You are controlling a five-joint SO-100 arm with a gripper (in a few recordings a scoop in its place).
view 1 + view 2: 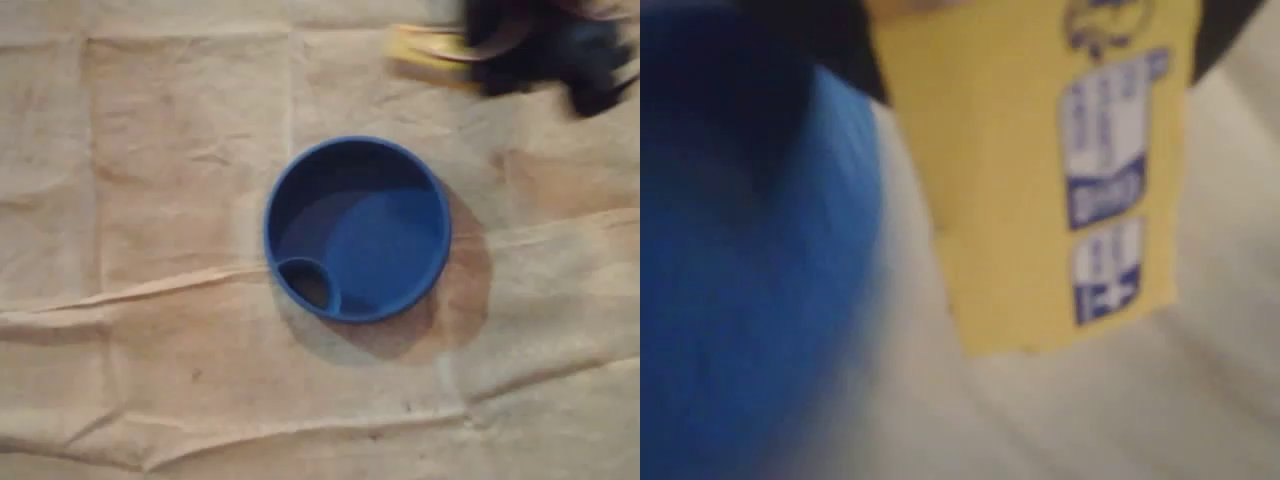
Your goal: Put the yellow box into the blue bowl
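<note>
A blue bowl (357, 228) with a small round inner pocket stands on the cloth in the middle of the overhead view. At the top right my dark gripper (470, 45) is blurred, with the yellow box (425, 47) sticking out to its left, above and to the right of the bowl in the picture. In the wrist view the yellow box (1030, 170), with blue and white label patches, hangs down between dark fingers (845, 45) of my gripper (1030, 15), which is shut on it. The blue bowl (750, 270) is a blur at the left, beside the box.
A creased beige cloth (150, 200) covers the whole table, with folds running across it below the bowl. The dark arm (570, 50) takes up the top right corner.
</note>
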